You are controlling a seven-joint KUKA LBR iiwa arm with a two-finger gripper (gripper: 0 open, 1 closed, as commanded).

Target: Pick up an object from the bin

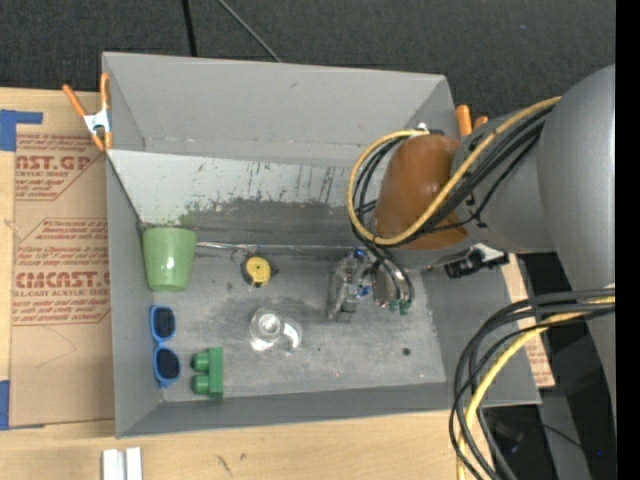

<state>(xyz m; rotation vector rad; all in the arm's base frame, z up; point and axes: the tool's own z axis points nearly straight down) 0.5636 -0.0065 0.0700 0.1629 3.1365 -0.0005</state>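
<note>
While the gripper (347,293) hangs low, right of bin (280,98) ctr:
claw state can't tell; clear plastic obj (270,330) near-left of it, yellow disc (257,270) left.

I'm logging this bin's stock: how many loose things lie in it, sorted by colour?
Green: 2, cup and block
Blue: 1, sunglasses
Yellow: 1, small round piece
Clear: 1, small transparent piece
Total: 5

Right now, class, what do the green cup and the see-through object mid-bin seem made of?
Green cup: likely plastic, matte; even colour, no glare. See-through object: clear plastic or glass, glossy; grey bin floor shows through, with bright highlights.
</note>
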